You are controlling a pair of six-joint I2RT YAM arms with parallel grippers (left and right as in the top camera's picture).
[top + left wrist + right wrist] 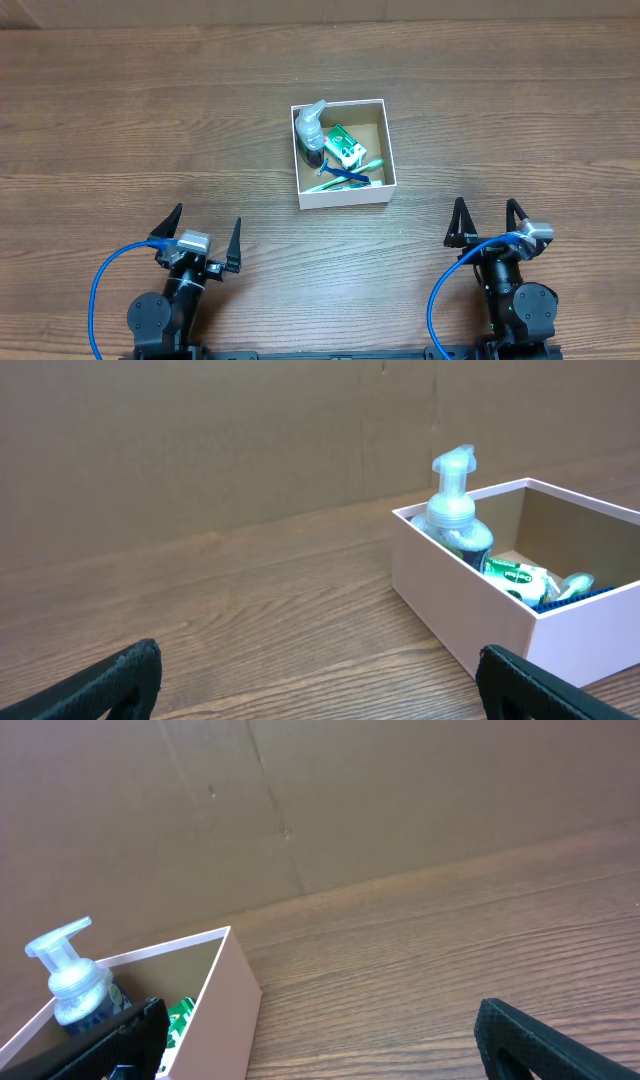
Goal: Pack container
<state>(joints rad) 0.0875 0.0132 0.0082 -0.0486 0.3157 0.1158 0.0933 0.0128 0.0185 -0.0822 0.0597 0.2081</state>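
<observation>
The container point(390, 150) is a square white cardboard box with a brown inside, at the table's middle. It holds a clear pump bottle point(311, 127), a green packet point(345, 146) and a blue razor and a green toothbrush point(345, 177). My left gripper point(207, 232) is open and empty near the front left. My right gripper point(487, 222) is open and empty near the front right. The box shows at the right of the left wrist view point(450, 605) with the pump bottle point(453, 510), and at the lower left of the right wrist view point(235, 1005).
The table is brown wood grain point(150, 120). A brown cardboard wall point(200, 440) stands behind the table's far edge. Blue cables point(100, 290) loop beside each arm base at the front edge.
</observation>
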